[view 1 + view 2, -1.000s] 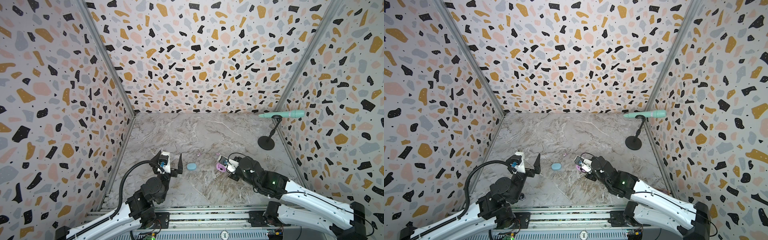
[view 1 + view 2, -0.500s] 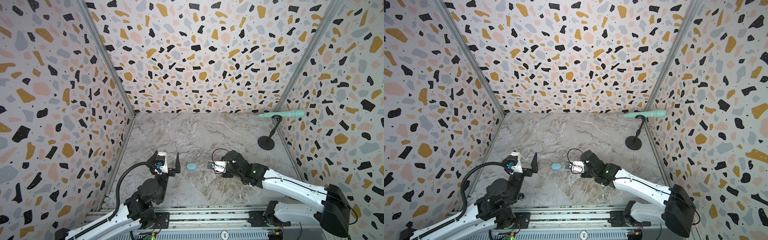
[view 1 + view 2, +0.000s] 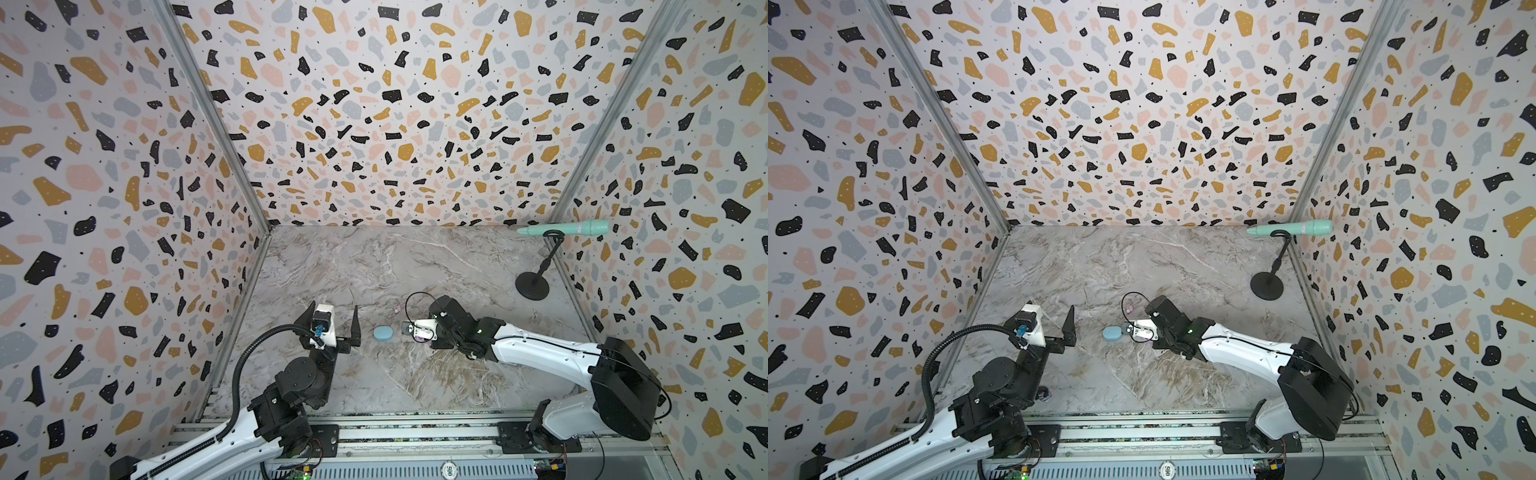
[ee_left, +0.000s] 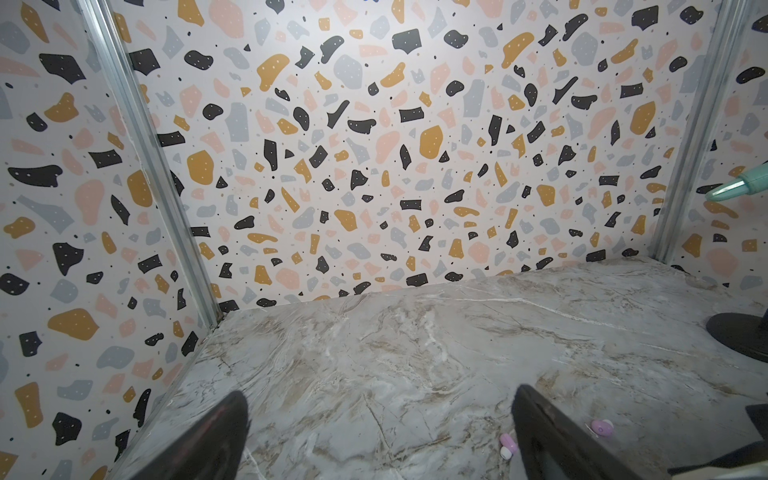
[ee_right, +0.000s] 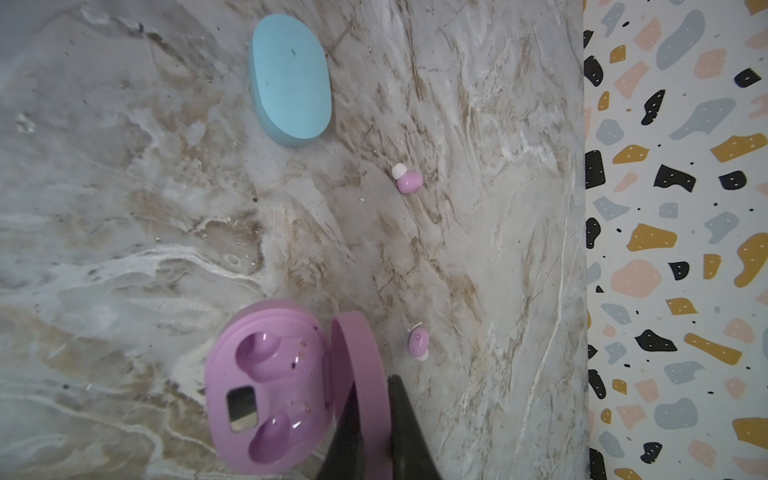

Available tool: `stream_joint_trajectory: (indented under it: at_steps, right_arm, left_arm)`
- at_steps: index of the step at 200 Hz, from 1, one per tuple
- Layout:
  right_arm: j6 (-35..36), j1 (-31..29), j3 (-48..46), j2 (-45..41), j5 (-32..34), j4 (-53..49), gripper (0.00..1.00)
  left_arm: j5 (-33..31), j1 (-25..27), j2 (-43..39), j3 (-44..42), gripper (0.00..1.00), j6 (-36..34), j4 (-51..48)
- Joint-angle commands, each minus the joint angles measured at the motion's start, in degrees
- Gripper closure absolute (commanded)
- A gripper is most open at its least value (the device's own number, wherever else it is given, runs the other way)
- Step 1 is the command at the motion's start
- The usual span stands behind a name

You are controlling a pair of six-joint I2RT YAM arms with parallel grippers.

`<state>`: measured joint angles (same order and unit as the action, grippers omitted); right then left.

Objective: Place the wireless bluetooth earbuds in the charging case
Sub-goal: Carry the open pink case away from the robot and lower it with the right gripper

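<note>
Earbuds (image 5: 409, 180): tiny, light, glossy, likely slippery; pinch across the body. Both loose beside pink case (image 5: 270, 390); right gripper (image 5: 374, 384) clamped on its lid, left gripper (image 4: 379, 391) spread.

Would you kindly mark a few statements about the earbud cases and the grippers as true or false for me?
1. The pink charging case is open. True.
2. Both its wells hold earbuds. False: both are empty; two pink earbuds lie on the table.
3. The blue charging case is closed. True.
4. The left gripper holds an earbud. False: it is open and empty.
5. The right gripper is shut on the pink case's lid. True.
</note>
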<state>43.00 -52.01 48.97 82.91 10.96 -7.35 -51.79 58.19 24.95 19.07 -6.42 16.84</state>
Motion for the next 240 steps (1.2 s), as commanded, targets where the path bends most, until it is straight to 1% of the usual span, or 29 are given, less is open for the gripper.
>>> stream_joint_trajectory:
  at_steps: [1,82,103,164,240]
  right_arm:
    - [0.44,0.3,2.37,1.57,1.21,2.5,1.0]
    - [-0.39,2.09,5.55,7.99,0.2,3.99,1.0]
    - [-0.47,2.31,6.57,9.36,-1.04,3.63,1.0]
    - [-0.07,3.23,7.26,11.53,-2.58,3.83,1.0]
    - [0.15,3.32,9.83,14.56,-2.22,2.6,1.0]
  left_arm:
    - [-0.59,-0.26,-0.78,-0.84,0.0,-0.43,2.93]
    - [-0.2,-0.27,-0.39,-0.96,0.0,-0.62,3.01]
    - [-0.15,-0.24,-0.17,-0.92,0.0,-0.62,2.94]
    - [-0.15,-0.25,-0.26,-1.04,0.0,-0.87,2.93]
    - [-0.15,-0.27,-0.27,-1.05,0.0,-0.94,2.93]
